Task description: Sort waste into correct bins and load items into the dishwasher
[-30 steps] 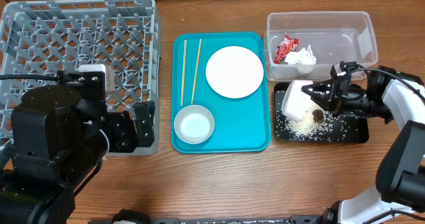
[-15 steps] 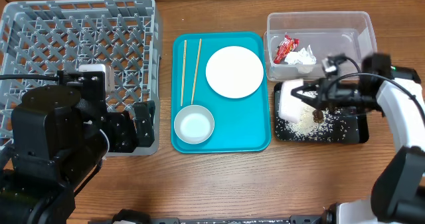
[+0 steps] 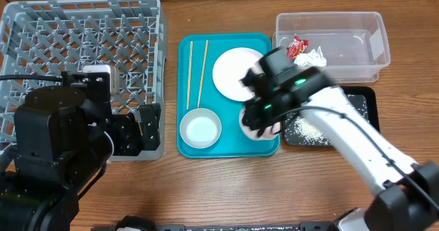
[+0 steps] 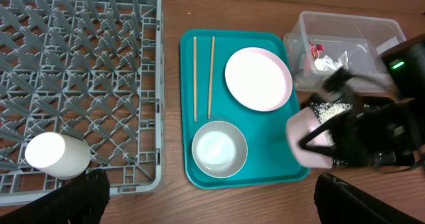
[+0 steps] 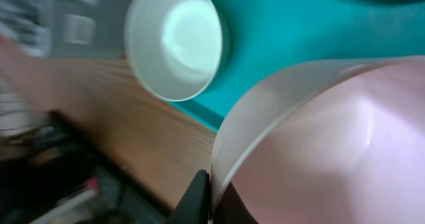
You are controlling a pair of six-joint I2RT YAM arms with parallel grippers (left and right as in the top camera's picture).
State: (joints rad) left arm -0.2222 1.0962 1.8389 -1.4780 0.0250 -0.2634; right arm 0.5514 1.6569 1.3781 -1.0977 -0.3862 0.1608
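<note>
My right gripper (image 3: 263, 116) is shut on the rim of the small pinkish-white bowl (image 3: 256, 129), holding it tilted over the teal tray's front right corner; the pinch shows in the right wrist view (image 5: 211, 192). The white plate (image 3: 235, 73), white bowl (image 3: 200, 129) and two chopsticks (image 3: 190, 73) lie on the teal tray (image 3: 226, 147). The white cup (image 3: 98, 75) lies in the grey dish rack (image 3: 82, 39). The clear tub (image 3: 374, 46) holds the red-and-white wrapper (image 3: 295, 47) and napkin (image 3: 313, 57). Rice (image 3: 305, 127) lies on the black tray (image 3: 367, 104). The brown morsel is hidden. My left gripper (image 4: 212, 201) is open and empty.
The left arm's dark body (image 3: 55, 149) covers the rack's front edge. The right arm (image 3: 357, 149) stretches across the black tray. Bare wooden table (image 3: 226, 190) lies in front of the teal tray.
My right arm has swung left from the black tray, carrying the pinkish-white bowl to above the teal tray's front right corner. The left arm has not moved.
</note>
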